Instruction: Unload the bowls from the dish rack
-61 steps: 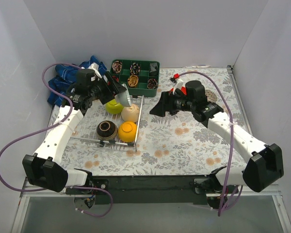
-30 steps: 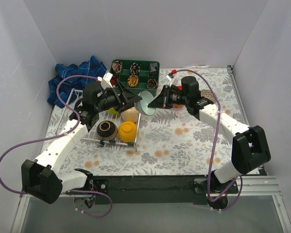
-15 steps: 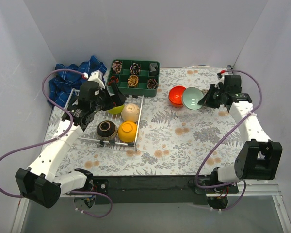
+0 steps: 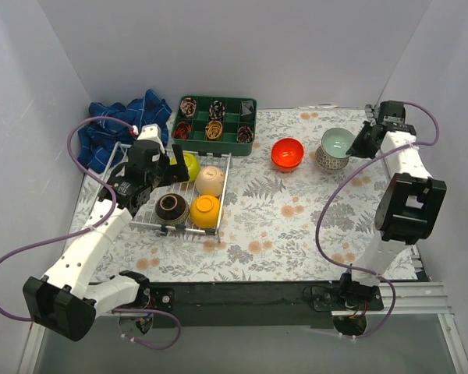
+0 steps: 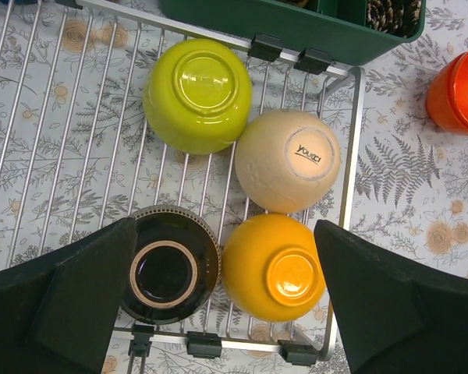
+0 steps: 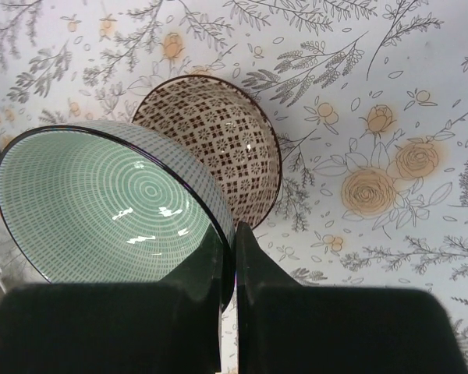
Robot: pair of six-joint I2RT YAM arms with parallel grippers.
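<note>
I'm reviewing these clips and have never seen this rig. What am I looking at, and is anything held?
Two robot arms are bolted at the near edge of a table. One picture is from overhead; the others from a camera on each wrist. The left gripper hangs open over a white rack holding four upside-down bowls: lime, beige, yellow, brown. The right gripper pinches the rim of a teal bowl, tilted over a patterned bowl. A red bowl, a green tray and a blue cloth also lie on the table.
</note>
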